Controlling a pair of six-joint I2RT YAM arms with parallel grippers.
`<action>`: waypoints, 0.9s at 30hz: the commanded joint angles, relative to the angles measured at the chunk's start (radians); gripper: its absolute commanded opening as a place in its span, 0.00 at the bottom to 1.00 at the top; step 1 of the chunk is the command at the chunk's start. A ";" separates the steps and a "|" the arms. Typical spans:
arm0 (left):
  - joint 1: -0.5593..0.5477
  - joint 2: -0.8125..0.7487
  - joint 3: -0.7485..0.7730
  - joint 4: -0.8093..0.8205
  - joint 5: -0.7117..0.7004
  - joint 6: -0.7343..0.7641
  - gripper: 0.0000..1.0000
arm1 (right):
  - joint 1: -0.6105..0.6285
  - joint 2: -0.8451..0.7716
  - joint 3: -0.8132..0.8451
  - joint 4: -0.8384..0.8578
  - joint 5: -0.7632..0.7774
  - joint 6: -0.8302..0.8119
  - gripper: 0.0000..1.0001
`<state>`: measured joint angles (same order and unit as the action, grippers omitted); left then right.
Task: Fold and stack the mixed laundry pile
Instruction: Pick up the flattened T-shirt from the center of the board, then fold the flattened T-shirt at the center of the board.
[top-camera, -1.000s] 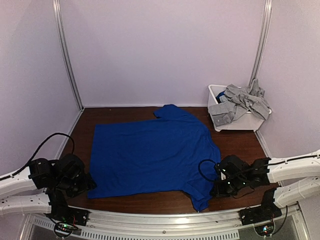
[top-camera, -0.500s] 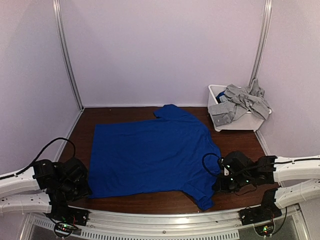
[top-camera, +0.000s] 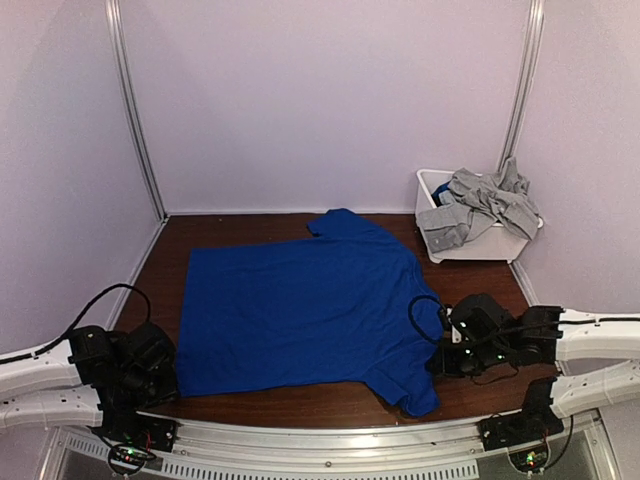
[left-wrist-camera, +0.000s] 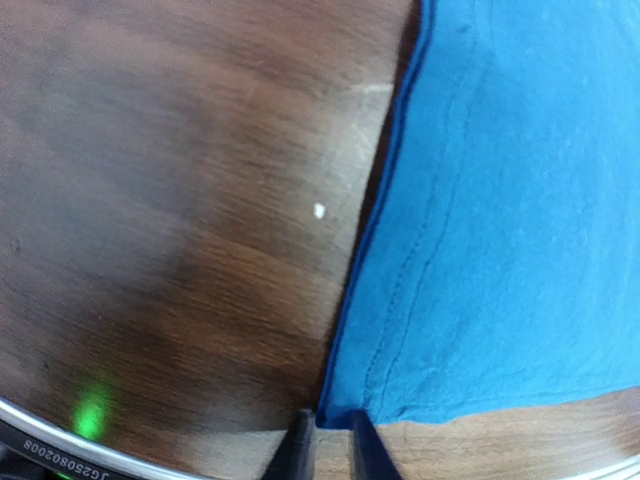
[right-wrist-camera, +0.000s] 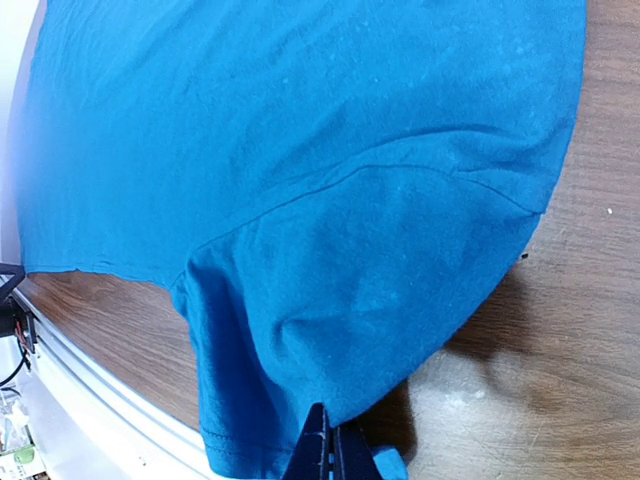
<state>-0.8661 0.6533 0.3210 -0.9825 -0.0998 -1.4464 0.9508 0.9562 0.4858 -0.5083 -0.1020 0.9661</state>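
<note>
A royal-blue shirt (top-camera: 300, 310) lies spread flat across the brown table. The rest of the mixed laundry pile, light-grey garments (top-camera: 482, 205), hangs over the white bin at the back right. My left gripper (top-camera: 170, 385) sits at the shirt's near-left hem corner. In the left wrist view its fingers (left-wrist-camera: 300, 445) stand close together on either side of that corner of the blue shirt (left-wrist-camera: 500, 250). My right gripper (top-camera: 437, 368) is at the near-right sleeve. The right wrist view shows the right gripper (right-wrist-camera: 328, 440) shut on the edge of the blue shirt (right-wrist-camera: 300, 150), which puckers upward at the pinch.
The white plastic bin (top-camera: 470, 247) stands in the back right corner with a bit of blue cloth (top-camera: 440, 192) inside. Pale walls and metal uprights enclose the table. A metal rail (top-camera: 330, 440) runs along the near edge.
The left gripper has gone from wide open to nearly closed around the hem corner and dropped lower. The right gripper has risen a little, dragging the near-right sleeve with it.
</note>
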 joint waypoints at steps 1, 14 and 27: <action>-0.005 -0.063 0.005 -0.026 -0.024 -0.036 0.08 | -0.007 -0.047 0.036 -0.046 0.045 -0.017 0.00; -0.004 -0.212 0.127 -0.222 -0.139 -0.106 0.00 | -0.006 -0.124 0.098 -0.045 0.029 -0.070 0.00; -0.003 -0.145 0.291 -0.275 -0.310 -0.070 0.00 | -0.120 -0.045 0.241 -0.054 0.076 -0.193 0.00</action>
<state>-0.8658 0.4717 0.5636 -1.2198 -0.3176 -1.5501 0.8860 0.8726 0.6857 -0.5793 -0.0490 0.8402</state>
